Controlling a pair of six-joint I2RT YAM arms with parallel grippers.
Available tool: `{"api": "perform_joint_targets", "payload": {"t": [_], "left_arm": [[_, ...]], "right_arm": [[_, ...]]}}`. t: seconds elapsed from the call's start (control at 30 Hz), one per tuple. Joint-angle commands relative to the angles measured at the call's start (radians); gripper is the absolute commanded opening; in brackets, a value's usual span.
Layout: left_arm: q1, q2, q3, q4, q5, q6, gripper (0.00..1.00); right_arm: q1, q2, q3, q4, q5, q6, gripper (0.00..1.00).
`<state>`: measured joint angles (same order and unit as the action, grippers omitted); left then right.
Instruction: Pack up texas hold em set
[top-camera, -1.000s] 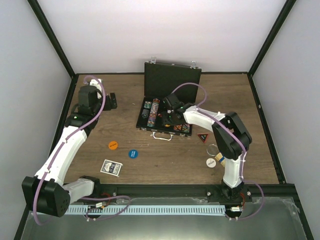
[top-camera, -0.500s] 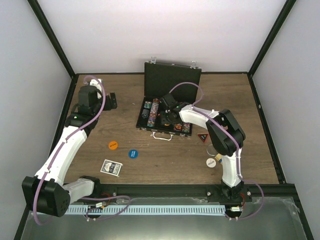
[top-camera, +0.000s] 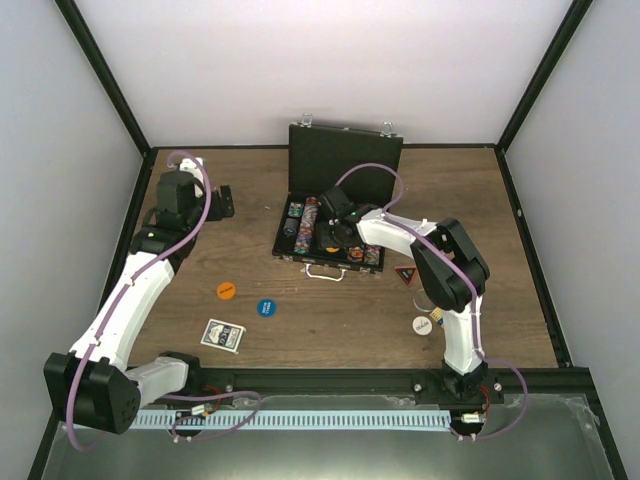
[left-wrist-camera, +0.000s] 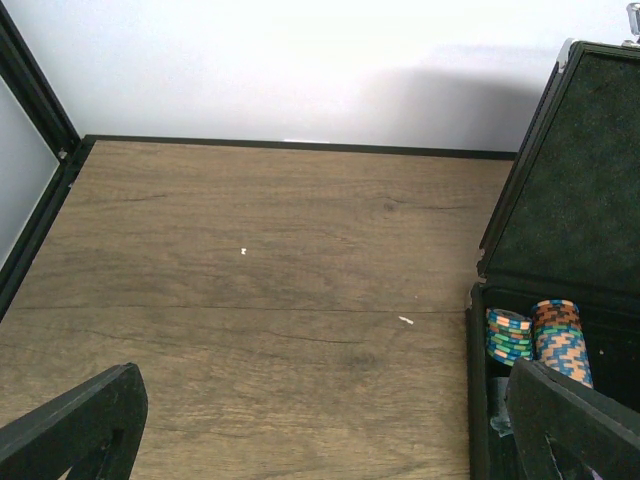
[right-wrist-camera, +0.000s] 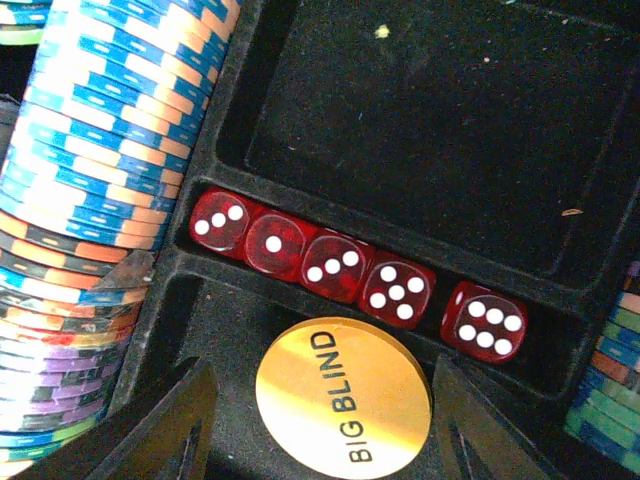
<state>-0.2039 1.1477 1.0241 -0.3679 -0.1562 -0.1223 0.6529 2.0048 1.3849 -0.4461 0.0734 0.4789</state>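
The black case (top-camera: 345, 160) stands open at the back middle, lid upright, with rows of multicoloured chips (top-camera: 306, 226) in its tray. My right gripper (top-camera: 334, 232) is down inside the tray. In the right wrist view it (right-wrist-camera: 320, 425) is open, its fingers on either side of a yellow "BIG BLIND" disc (right-wrist-camera: 343, 398) lying flat in a compartment, next to a row of red dice (right-wrist-camera: 355, 267) and chips (right-wrist-camera: 110, 200). My left gripper (top-camera: 228, 202) is open and empty, left of the case (left-wrist-camera: 575, 200). The blue-backed deck (top-camera: 222, 335), orange disc (top-camera: 226, 290), blue disc (top-camera: 266, 307), white disc (top-camera: 422, 325) and dark triangle (top-camera: 405, 274) lie on the table.
The wooden table (top-camera: 200, 260) is walled by white panels with black frame posts. A metal rail runs along the near edge by the arm bases. The case handle (top-camera: 325, 270) faces the front.
My right arm has shifted a little to the left, bringing its gripper deeper over the case tray. The left arm has not moved.
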Motion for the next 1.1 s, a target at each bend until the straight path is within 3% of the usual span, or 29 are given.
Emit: {"api": "perform_joint_targets", "payload": {"t": [0.0,0.23,1.07], "left_arm": [[-0.006,-0.011,-0.007,0.020,-0.009,0.013,1.00],[-0.006,-0.030,-0.014,0.026,-0.030,0.013,1.00],[-0.006,-0.034,-0.014,0.024,-0.003,0.015,1.00]], "right_arm": [[0.004,-0.005,0.039,-0.016,0.012,-0.021,0.61],[0.004,-0.093,0.003,0.016,0.020,-0.059,0.62],[0.004,0.040,0.038,0.023,-0.008,-0.077,0.49]]}}
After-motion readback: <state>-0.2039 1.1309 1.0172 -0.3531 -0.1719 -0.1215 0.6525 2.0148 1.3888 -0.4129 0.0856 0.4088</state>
